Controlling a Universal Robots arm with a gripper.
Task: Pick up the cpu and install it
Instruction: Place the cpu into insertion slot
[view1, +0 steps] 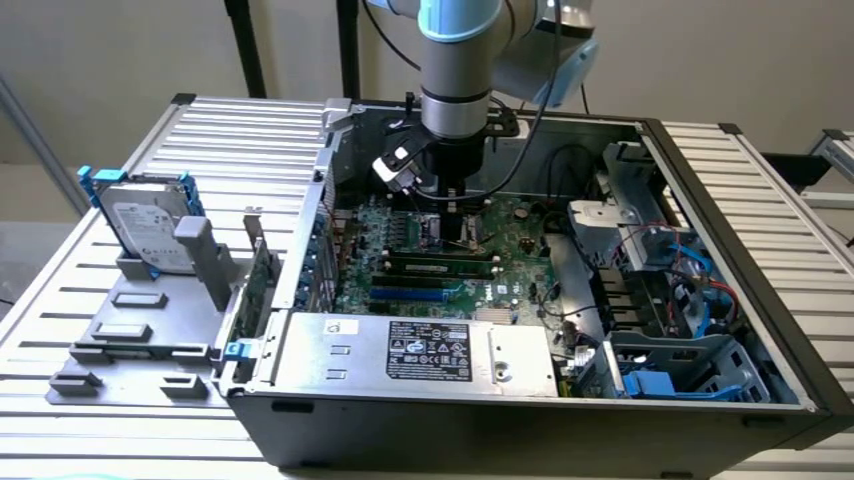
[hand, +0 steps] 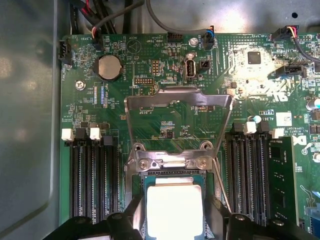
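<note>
Ribbed metal table (view1: 240, 130) carries one open computer case (view1: 534, 430), lying on its side, with pale wall behind.

Counted:
- One hard drive (view1: 144, 228) in a blue-edged frame stands upright on one grey fixture (view1: 147, 320), on the exterior view's left, outside the case.
- One silver power supply (view1: 427, 350) with a black label sits along the near wall inside the case.
- One motherboard (view1: 514, 255) covers the case floor.
- One coin cell (hand: 109, 67) is on the board.
- One memory stick (hand: 282, 180) sits in a slot, and banks of empty slots flank the socket on both sides.
- One metal load plate (hand: 177, 95) is tilted up, hinged at the socket's edge.
- One cpu (hand: 174, 210), square with a bright silver top, lies flat in the socket, square to its frame.

One arm (view1: 461, 60) drops straight down from above into the far middle of the case. Its wrist is vertical, and a black cable loops off its side. The gripper (view1: 457, 232) is low on the board, right at the socket and at the cpu. The claw is open and does not grasp the chip.
</note>
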